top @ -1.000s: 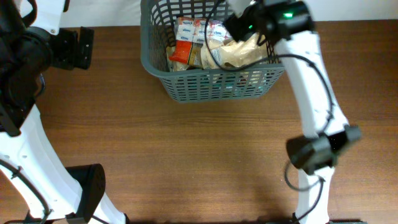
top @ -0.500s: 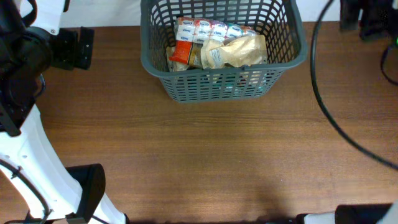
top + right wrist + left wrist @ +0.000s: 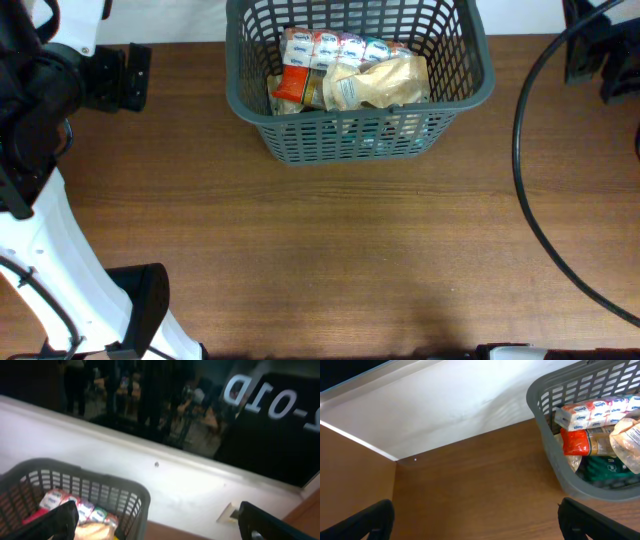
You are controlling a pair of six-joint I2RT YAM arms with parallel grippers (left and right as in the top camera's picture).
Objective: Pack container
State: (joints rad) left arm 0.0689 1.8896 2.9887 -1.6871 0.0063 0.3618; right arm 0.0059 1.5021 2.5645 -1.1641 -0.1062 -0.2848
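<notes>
Container (image 3: 350,140) unchanged; right end effector (image 3: 157,510) withdrawn rightward, apparently spread wide like left end effector (image 3: 475,506).

The right arm (image 3: 598,50) is gone from above the container (image 3: 350,140), pulled back to the far right corner; its black cable (image 3: 521,190) now loops over the counter (image 3: 300,250).

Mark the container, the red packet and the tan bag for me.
container (image 3: 350,142), overhead view, on its front lattice wall.
red packet (image 3: 293,82), overhead view, middle of its top face.
tan bag (image 3: 382,82), overhead view, centre of the crinkled bag.
</notes>
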